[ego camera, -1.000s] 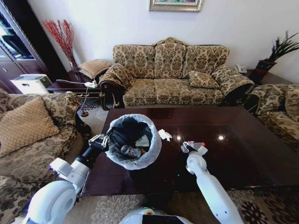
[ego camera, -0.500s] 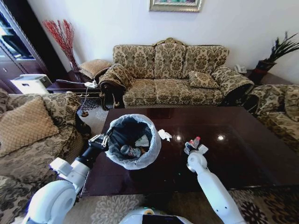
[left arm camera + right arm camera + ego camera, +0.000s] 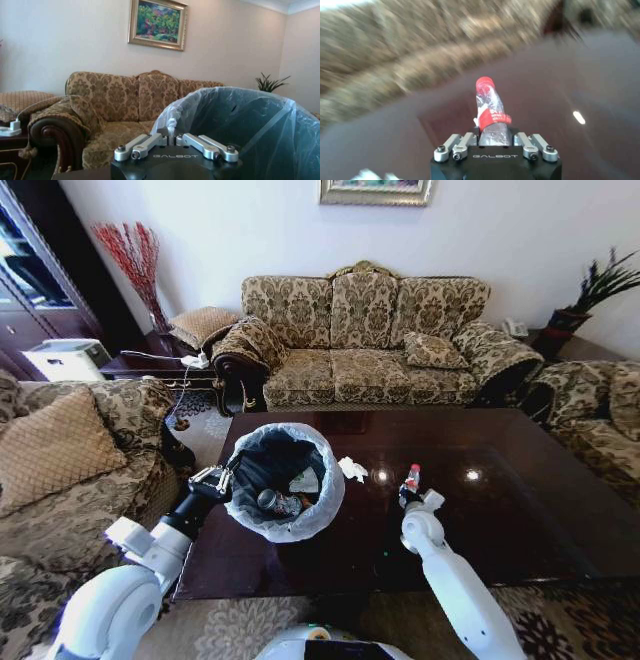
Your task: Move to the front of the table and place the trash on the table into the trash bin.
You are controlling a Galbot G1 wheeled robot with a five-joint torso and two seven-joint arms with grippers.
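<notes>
Carrying is the step in hand: the right gripper point(image 3: 495, 144) has its fingers clamped on the bottle point(image 3: 490, 112) above the table point(image 3: 520, 510), while the left gripper point(image 3: 175, 144) pinches the trash bin point(image 3: 285, 480) rim, so next the bottle must travel over the bin's mouth.

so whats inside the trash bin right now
In the head view the trash bin, held at its rim by the left gripper, holds a pale wrapper and a dark can-like piece. Anything beneath them is covered.
</notes>
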